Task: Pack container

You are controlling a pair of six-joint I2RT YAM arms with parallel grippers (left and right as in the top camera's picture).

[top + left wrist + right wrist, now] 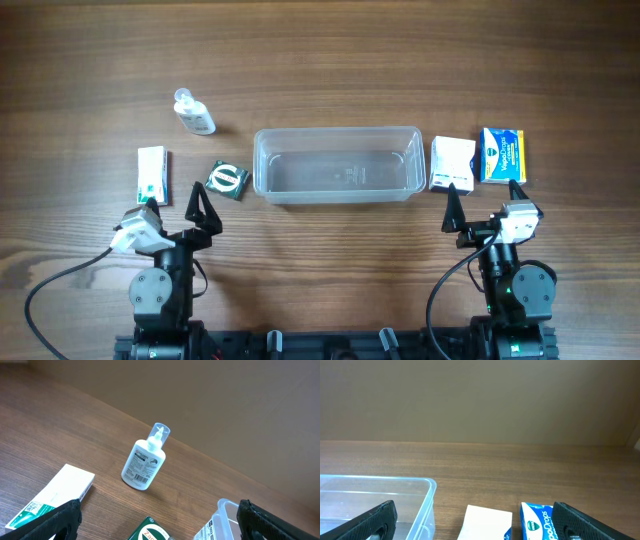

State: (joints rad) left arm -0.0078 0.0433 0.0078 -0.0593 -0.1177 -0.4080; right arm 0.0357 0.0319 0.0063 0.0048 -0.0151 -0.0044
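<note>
The clear plastic container stands empty at the table's middle; its corners show in the left wrist view and the right wrist view. Left of it lie a green packet, a white and green box and a small white bottle. Right of it lie a white box and a blue box. My left gripper is open and empty near the green packet. My right gripper is open and empty, just short of the white and blue boxes.
The wooden table stretches bare behind the items. Both arm bases and cables sit at the front edge.
</note>
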